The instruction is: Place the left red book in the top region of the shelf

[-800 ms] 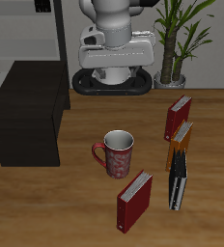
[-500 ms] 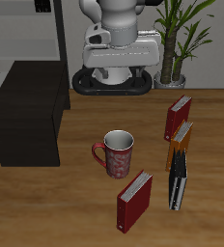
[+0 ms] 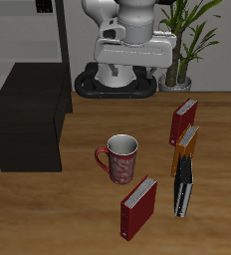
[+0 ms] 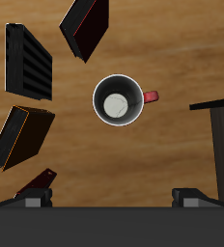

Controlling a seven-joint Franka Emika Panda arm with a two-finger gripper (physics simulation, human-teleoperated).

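Observation:
The left red book [image 3: 183, 120] stands upright farther back, beside the orange book [image 3: 187, 142]; in the wrist view only its edge [image 4: 35, 183] shows near one finger. The shelf [image 3: 28, 125] is a low blackish-brown cabinet across the table from the books; its corner shows in the wrist view [image 4: 220, 145]. The other red book [image 3: 139, 207] stands near the table's front edge [image 4: 85, 27]. My gripper [image 3: 135, 42] hangs high over the table, far from the books. In the wrist view the gripper [image 4: 112, 198] is open and empty, above the mug.
A red patterned mug [image 3: 120, 157] stands mid-table, seen from above in the wrist view [image 4: 118, 100]. A black book [image 3: 183, 187] stands in front of the orange one. A potted plant [image 3: 187, 40] and a tall pale grey rack [image 3: 28, 30] stand at the back.
The arm's hand has swung sideways toward the plant, staying high over the table. The books, mug and shelf have not moved.

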